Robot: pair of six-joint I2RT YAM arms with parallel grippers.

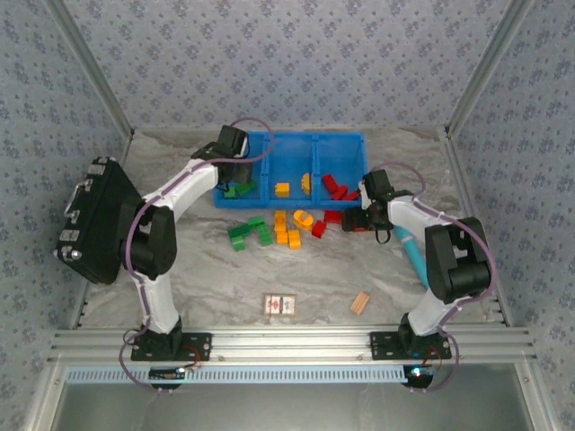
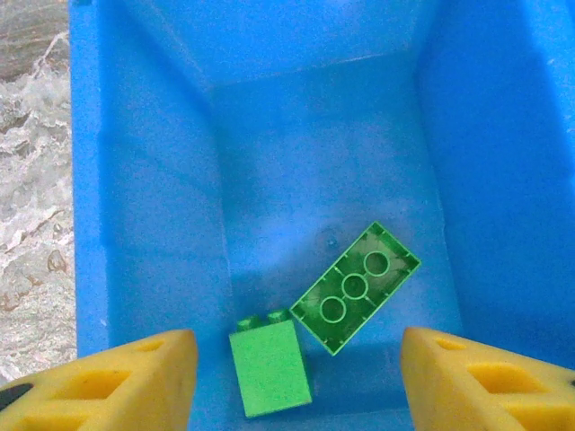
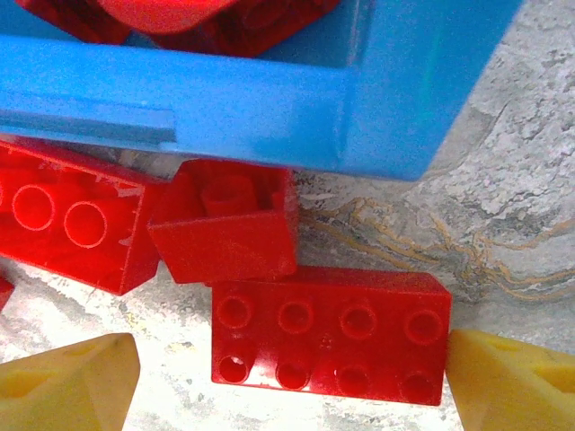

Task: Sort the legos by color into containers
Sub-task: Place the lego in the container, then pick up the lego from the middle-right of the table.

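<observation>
The blue containers (image 1: 296,136) stand at the back of the table. My left gripper (image 1: 235,177) hangs open over the left bin (image 2: 144,224), nothing between its fingers (image 2: 126,382). Under it, on the bin floor, lie a small green lego (image 2: 269,368) and a long green one (image 2: 357,287) turned studs down. My right gripper (image 1: 359,220) is open and low at the containers' front right corner (image 3: 269,99). It straddles a long red lego (image 3: 331,334) lengthwise: the right fingertip (image 3: 508,377) touches the brick's end, the left one stands apart. More red legos (image 3: 229,224) lie beside it.
Loose green (image 1: 247,232), orange (image 1: 287,229) and red legos (image 1: 332,217) lie in front of the bins. A black case (image 1: 94,220) leans at the left. A printed card (image 1: 280,305) and a wooden block (image 1: 360,303) lie near the front. A teal object (image 1: 413,251) lies under the right arm.
</observation>
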